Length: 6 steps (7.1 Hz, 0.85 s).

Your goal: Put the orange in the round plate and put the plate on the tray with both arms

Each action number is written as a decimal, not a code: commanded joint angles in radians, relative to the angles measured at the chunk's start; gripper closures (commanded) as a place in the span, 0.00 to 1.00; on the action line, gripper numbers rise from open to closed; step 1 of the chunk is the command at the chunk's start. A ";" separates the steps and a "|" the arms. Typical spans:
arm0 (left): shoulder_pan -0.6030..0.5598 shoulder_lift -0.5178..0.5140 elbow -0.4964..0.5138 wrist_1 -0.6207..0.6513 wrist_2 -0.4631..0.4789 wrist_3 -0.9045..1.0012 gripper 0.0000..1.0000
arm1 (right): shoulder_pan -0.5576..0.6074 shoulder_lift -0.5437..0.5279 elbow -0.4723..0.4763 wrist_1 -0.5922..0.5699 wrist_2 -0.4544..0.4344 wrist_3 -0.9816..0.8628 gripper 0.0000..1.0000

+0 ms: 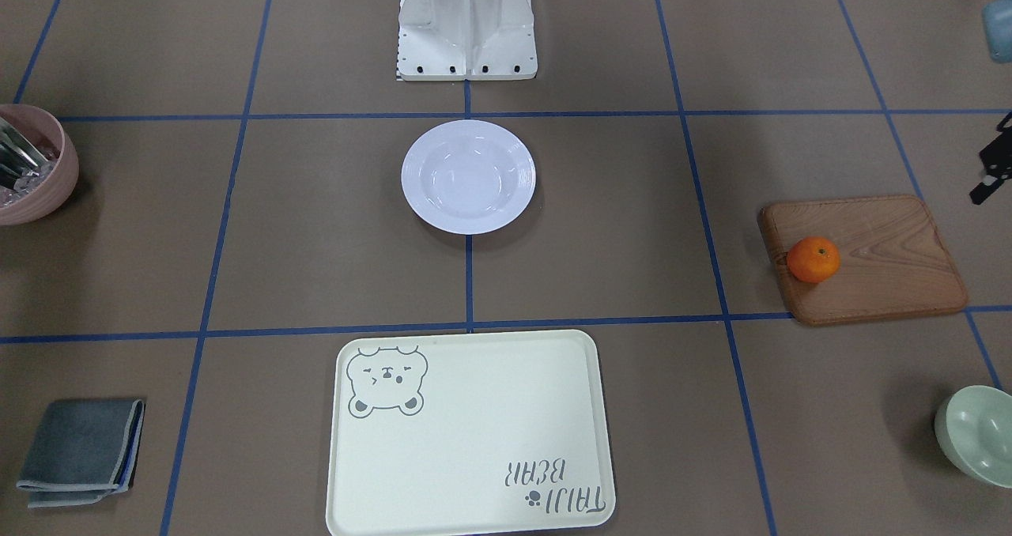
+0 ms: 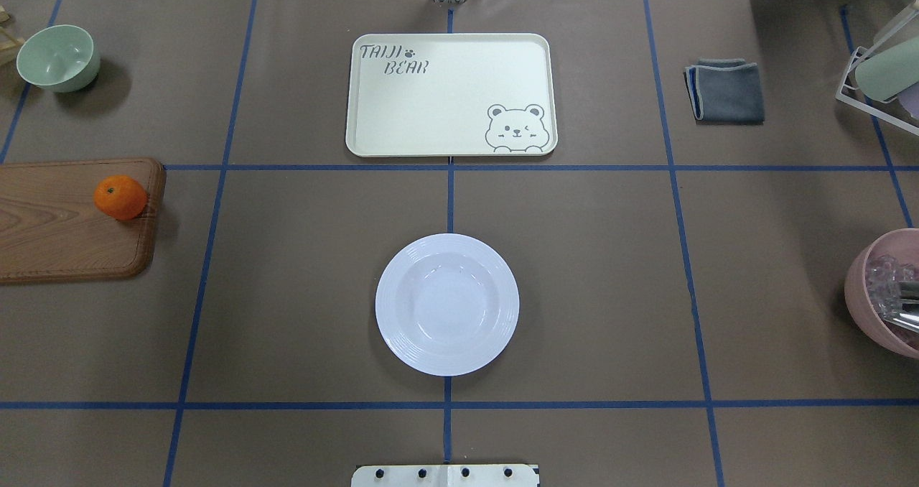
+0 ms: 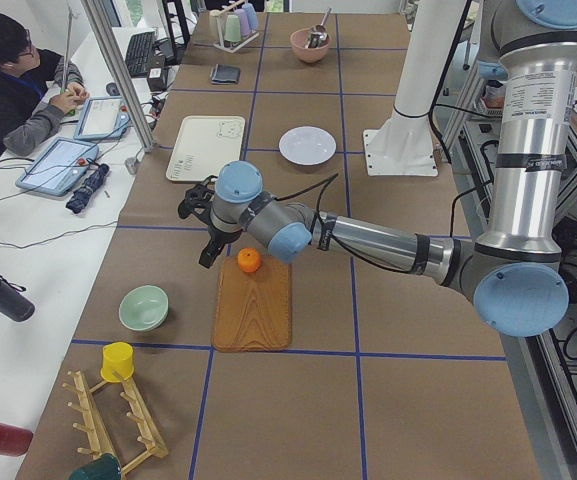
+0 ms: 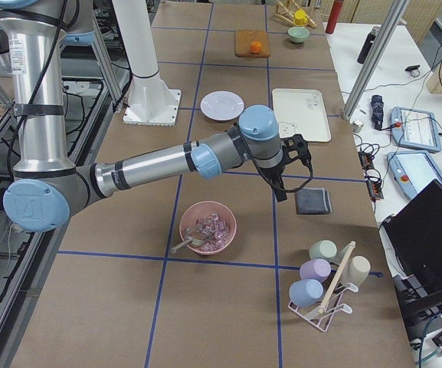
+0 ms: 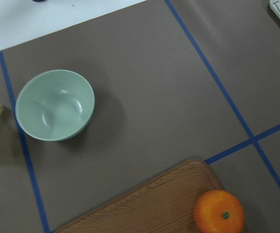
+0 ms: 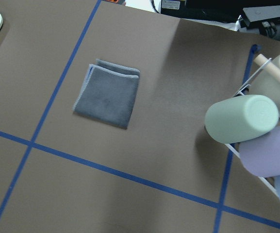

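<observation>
Exterior left view: the left end effector (image 3: 206, 250), black and two-fingered, hangs over the table (image 3: 298, 400) just beside the small round bright-orange mandarin (image 3: 250, 260), apart from it and gripping nothing. Its fingers are fully spread. The mandarin sits near one end of the brown wooden board (image 3: 253, 320).

Exterior right view alone shows the right end effector (image 4: 282, 188), above the folded grey cloth (image 4: 313, 201); it is fully open too.

Overhead view shows neither end effector. It shows the white glossy round plate (image 2: 391, 329) at mid-table, well apart from the pale cream rectangular tray (image 2: 451, 95).

Left wrist view adds a pale green bowl (image 5: 55, 104).
</observation>
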 commanded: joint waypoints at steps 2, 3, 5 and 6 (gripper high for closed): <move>0.245 0.002 0.009 -0.089 0.234 -0.354 0.01 | -0.225 -0.015 0.081 0.178 -0.129 0.593 0.00; 0.305 0.001 0.024 -0.104 0.282 -0.398 0.01 | -0.330 -0.017 0.089 0.208 -0.239 0.732 0.00; 0.353 -0.005 0.119 -0.223 0.325 -0.403 0.01 | -0.428 -0.015 0.097 0.209 -0.343 0.790 0.00; 0.365 -0.022 0.148 -0.241 0.331 -0.405 0.01 | -0.433 -0.015 0.095 0.209 -0.345 0.790 0.00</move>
